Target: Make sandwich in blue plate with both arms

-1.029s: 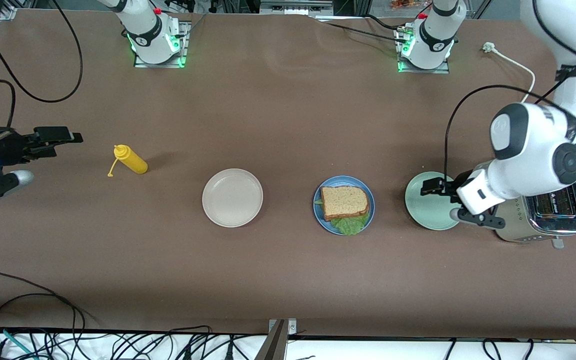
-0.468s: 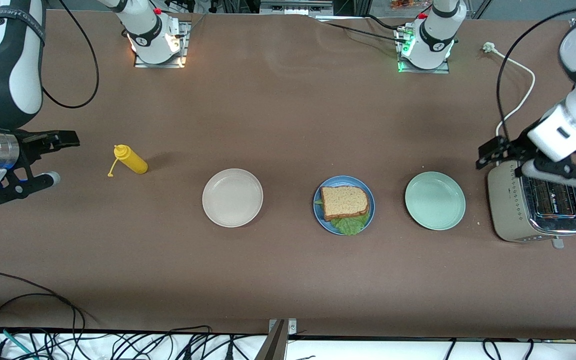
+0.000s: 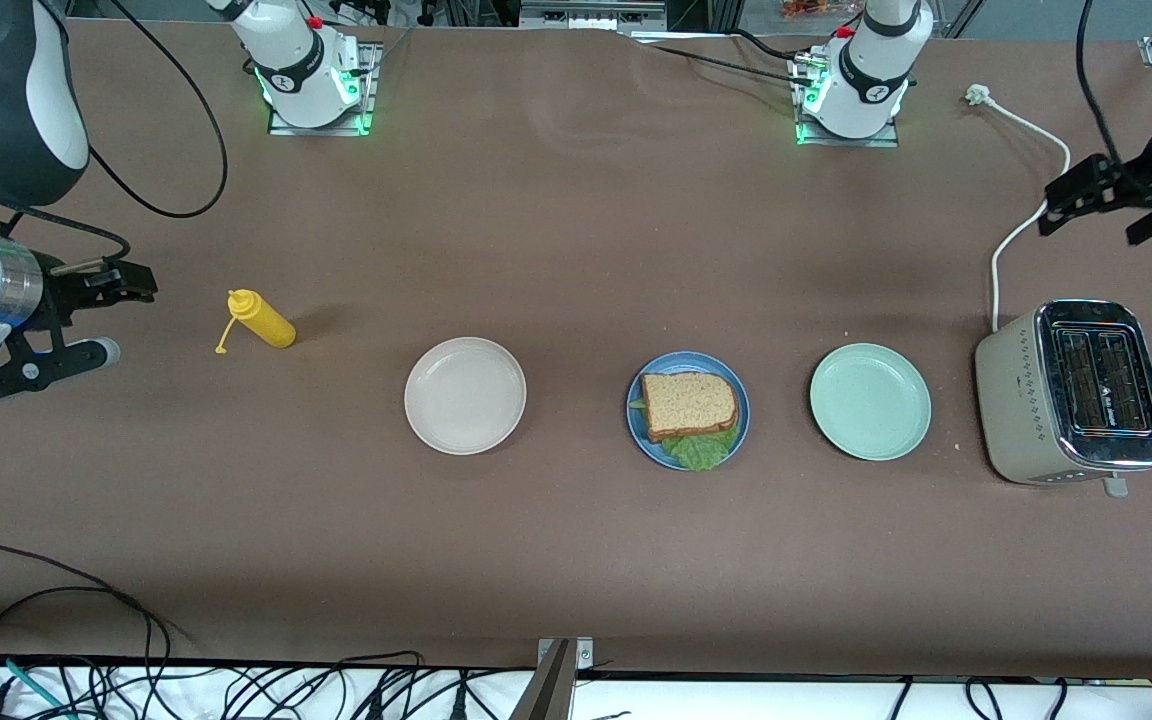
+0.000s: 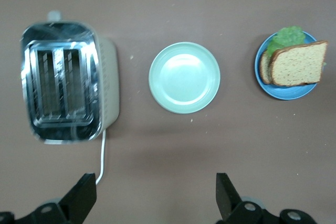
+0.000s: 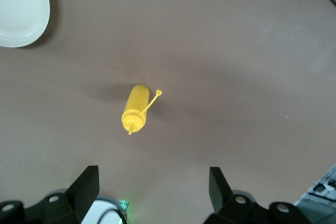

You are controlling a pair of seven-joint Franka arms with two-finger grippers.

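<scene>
While the sandwich [image 3: 689, 404] is sitting on the blue plate [image 3: 639, 430] mid-bench, both grippers are hanging empty with jaws wide. Left gripper [image 3: 1071, 198] is over the bench's left-arm end, right gripper [image 3: 132, 284] over its right-arm end.

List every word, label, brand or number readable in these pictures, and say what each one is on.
Toaster: a small white mark between the slots on top, too small to read.
Right arm base: a small round dark mark, unreadable.
Left arm base: the same kind of mark, unreadable.
Mustard bottle, blue plate, cream plate, green plate: no text.
Nothing in these pictures can be read.
</scene>
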